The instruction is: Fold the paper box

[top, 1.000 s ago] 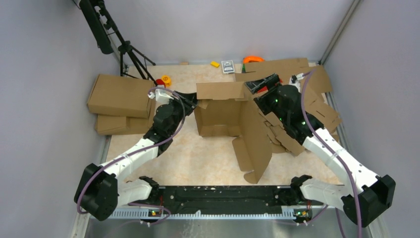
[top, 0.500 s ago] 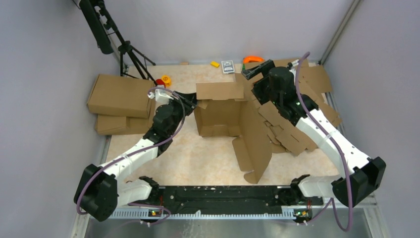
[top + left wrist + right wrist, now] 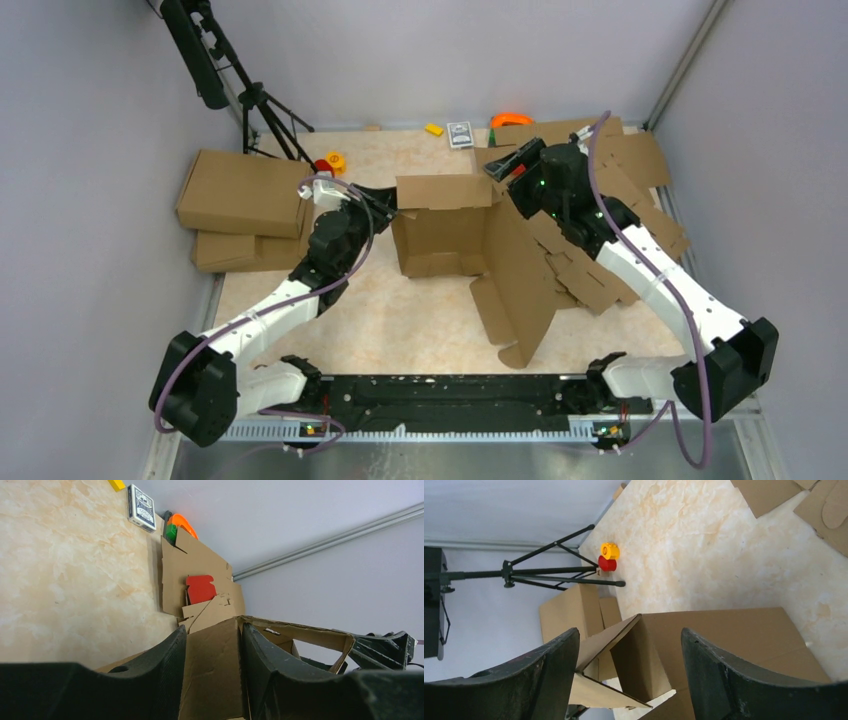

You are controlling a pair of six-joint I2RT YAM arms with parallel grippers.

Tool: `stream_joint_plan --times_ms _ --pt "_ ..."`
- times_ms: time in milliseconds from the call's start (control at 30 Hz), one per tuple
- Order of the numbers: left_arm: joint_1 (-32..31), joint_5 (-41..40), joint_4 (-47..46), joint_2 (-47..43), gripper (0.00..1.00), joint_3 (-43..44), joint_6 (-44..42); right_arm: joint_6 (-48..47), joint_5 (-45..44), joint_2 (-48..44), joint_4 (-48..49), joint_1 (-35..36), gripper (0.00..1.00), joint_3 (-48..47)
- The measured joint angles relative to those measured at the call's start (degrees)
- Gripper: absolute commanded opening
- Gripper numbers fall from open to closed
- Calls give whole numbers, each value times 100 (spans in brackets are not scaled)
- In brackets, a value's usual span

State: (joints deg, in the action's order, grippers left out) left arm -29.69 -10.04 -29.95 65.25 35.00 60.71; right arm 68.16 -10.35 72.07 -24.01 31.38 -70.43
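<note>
On the surface the box stands half-folded at centre, walls up, with one long panel trailing toward the arm bases. My left hand is part open at its left wall. My right hand hovers, fingers apart, by the top flap's right end.

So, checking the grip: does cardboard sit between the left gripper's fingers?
Yes, a panel of the paper box fills the gap between the dark fingers of the left gripper.
</note>
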Motion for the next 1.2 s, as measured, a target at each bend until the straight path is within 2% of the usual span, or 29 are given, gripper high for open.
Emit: stream_joint_plan --times_ms 200,433,633,933,1067,1200 --pt "0 -2 22 0 57 0 11 -214 146 -258 227 -2 69 310" --pt "0 -4 107 17 68 0 201 -417 299 -382 313 0 72 588" --pt "-11 -50 179 83 82 0 474 -461 393 -382 378 0 72 597" --pt "-17 -92 332 87 90 2 876 -560 402 -382 431 0 71 597" --pt "-20 -92 435 33 99 2 990 -573 402 -382 433 0 71 595" --pt "-20 -116 498 -138 97 2 1008 -614 404 -382 435 0 71 595"
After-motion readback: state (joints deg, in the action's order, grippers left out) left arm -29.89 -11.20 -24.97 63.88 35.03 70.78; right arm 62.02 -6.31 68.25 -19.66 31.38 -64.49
